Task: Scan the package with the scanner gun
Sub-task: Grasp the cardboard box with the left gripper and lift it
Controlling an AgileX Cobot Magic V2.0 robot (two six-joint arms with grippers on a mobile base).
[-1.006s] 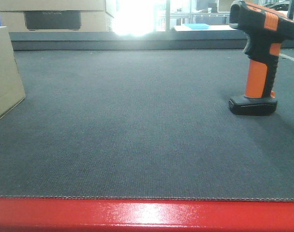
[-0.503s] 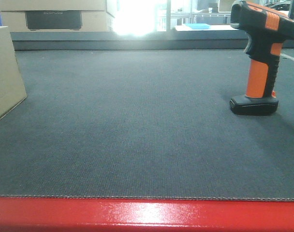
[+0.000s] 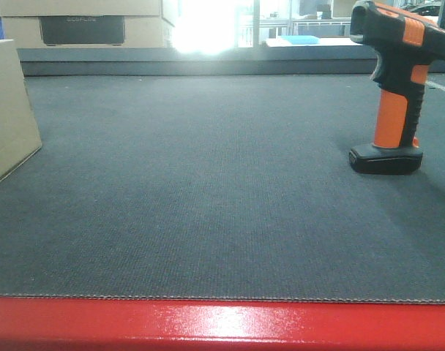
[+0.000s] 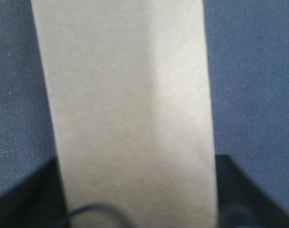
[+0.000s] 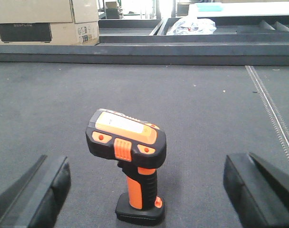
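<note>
The package (image 3: 9, 110), a plain tan box with a bit of white label at its left edge, rests on the dark mat at the far left. In the left wrist view the package (image 4: 130, 95) fills the middle. My left gripper (image 4: 136, 164) straddles it, partly closed, with a dark finger close to each side. The scanner gun (image 3: 398, 88) stands upright on its black foot at the right. Seen from the right wrist, the scanner gun (image 5: 127, 142) stands between the spread fingers of my open right gripper (image 5: 145, 164), touching neither. Neither gripper shows in the front view.
Bigger cardboard boxes with a dark panel (image 3: 80, 29) stand at the back left behind a raised grey ledge (image 3: 208, 64). A red edge (image 3: 222, 325) runs along the front of the mat (image 3: 208, 190). A clear plastic bag (image 5: 192, 26) lies beyond the ledge.
The whole front view has slid a few pixels to the right. The package and the scanner gun keep their places on the mat.
</note>
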